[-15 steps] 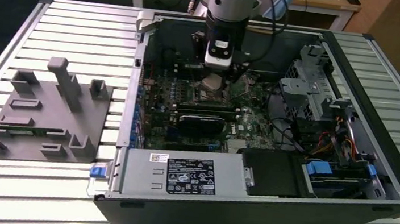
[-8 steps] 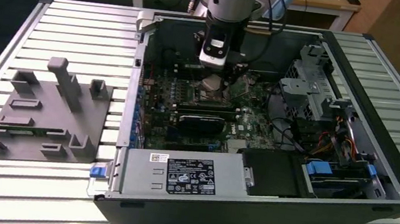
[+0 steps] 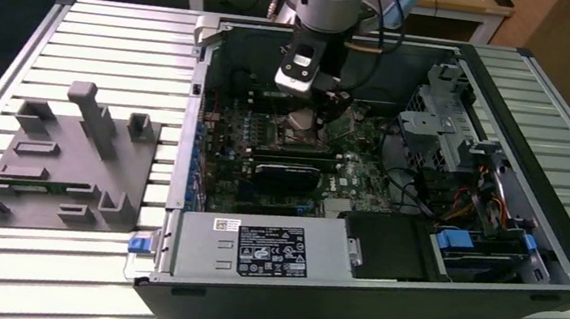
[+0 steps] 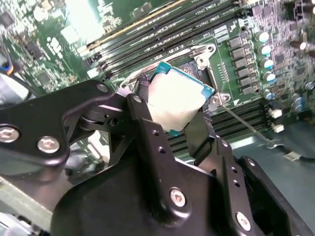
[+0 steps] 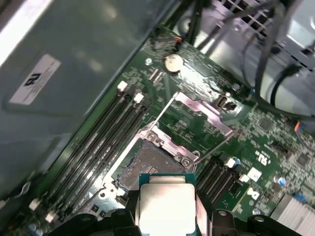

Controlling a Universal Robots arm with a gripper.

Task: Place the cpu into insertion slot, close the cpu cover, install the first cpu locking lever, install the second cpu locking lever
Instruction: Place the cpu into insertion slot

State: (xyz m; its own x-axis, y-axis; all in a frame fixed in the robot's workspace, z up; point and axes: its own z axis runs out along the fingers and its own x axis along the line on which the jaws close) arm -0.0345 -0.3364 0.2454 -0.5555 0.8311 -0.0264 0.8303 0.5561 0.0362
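My gripper (image 4: pixel 173 103) is shut on the cpu (image 4: pixel 179 101), a small square chip with a dull silver top and a teal edge, pinched between two black fingers (image 4: pixel 147 123). In the first wrist view the cpu (image 5: pixel 166 206) hangs a little above and to one side of the insertion slot (image 5: pixel 147 164), a dark square socket with a silvery rim in the green board. The cpu cover (image 5: pixel 204 110), a silvery frame with a square window, is swung open beyond the slot. Two thin wire levers (image 5: pixel 160 114) stand unlatched beside it. In the exterior view the gripper (image 3: pixel 310 114) sits inside the case over the slot (image 3: pixel 304 136).
Long black memory slots (image 5: pixel 106 142) run alongside the socket. Black cables (image 5: pixel 268 59) and the metal drive cage (image 3: pixel 442 122) stand near the exterior view's right. A power supply (image 3: pixel 252 249) fills the case front. A grey fixture (image 3: pixel 66 165) lies on the slatted table (image 3: pixel 115 33).
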